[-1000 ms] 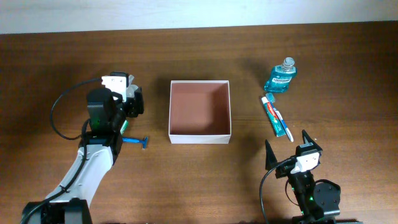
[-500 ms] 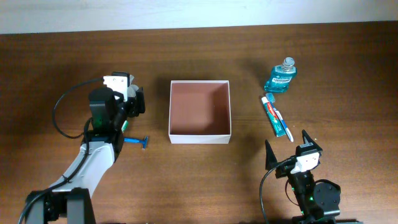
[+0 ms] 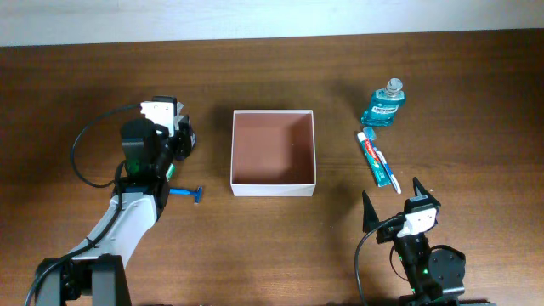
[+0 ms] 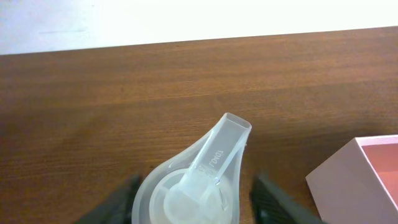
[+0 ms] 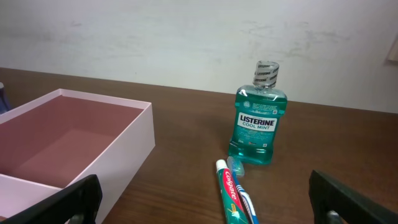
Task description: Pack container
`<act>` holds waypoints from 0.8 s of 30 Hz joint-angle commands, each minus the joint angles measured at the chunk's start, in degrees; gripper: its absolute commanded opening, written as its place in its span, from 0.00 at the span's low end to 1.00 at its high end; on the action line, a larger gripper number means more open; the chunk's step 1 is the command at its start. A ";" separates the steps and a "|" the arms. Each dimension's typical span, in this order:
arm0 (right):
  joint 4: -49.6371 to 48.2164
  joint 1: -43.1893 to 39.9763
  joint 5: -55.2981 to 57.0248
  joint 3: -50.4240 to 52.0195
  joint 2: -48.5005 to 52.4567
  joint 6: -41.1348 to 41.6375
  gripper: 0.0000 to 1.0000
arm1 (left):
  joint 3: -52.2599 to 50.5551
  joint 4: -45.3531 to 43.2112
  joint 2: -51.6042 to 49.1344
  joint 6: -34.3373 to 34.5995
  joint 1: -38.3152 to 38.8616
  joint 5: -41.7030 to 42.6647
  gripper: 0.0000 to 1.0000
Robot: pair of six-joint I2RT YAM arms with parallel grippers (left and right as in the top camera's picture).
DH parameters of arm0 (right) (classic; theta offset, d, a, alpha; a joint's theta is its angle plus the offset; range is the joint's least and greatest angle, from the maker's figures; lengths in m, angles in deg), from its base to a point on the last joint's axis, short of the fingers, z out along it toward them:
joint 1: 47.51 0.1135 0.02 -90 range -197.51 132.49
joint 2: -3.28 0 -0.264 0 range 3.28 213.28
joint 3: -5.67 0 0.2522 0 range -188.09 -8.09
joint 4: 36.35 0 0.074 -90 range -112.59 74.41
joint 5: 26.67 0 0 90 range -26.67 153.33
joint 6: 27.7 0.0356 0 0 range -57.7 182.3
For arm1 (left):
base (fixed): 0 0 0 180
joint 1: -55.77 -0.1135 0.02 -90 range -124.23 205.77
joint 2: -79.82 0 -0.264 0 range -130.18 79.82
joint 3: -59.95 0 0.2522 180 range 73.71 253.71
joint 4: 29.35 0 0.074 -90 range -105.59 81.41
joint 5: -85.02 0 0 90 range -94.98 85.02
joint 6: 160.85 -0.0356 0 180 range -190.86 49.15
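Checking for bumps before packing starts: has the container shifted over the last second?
No. Seen from overhead, the container keeps the same gap to the toothpaste tube and the mouthwash bottle on its right.

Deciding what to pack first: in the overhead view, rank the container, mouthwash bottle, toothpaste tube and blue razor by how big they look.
1. container
2-3. mouthwash bottle and toothpaste tube: about alike, the tube longer, the bottle wider
4. blue razor

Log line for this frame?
left gripper: around clear plastic piece, grip unclear | right gripper: open | container: empty | razor, toothpaste, mouthwash: unpacked
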 commanded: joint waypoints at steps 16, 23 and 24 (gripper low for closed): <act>0.28 -0.24 -0.07 0.26 -0.33 0.02 0.99 | 0.17 -0.37 7.91 -0.20 0.13 0.66 0.35; 0.26 -0.24 -0.09 0.26 -0.33 0.04 0.98 | 0.17 1.73 11.43 -0.20 0.13 0.72 0.28; 0.26 -0.24 -0.09 0.26 -0.33 0.04 0.99 | 0.17 1.79 11.93 -0.17 0.13 0.90 0.28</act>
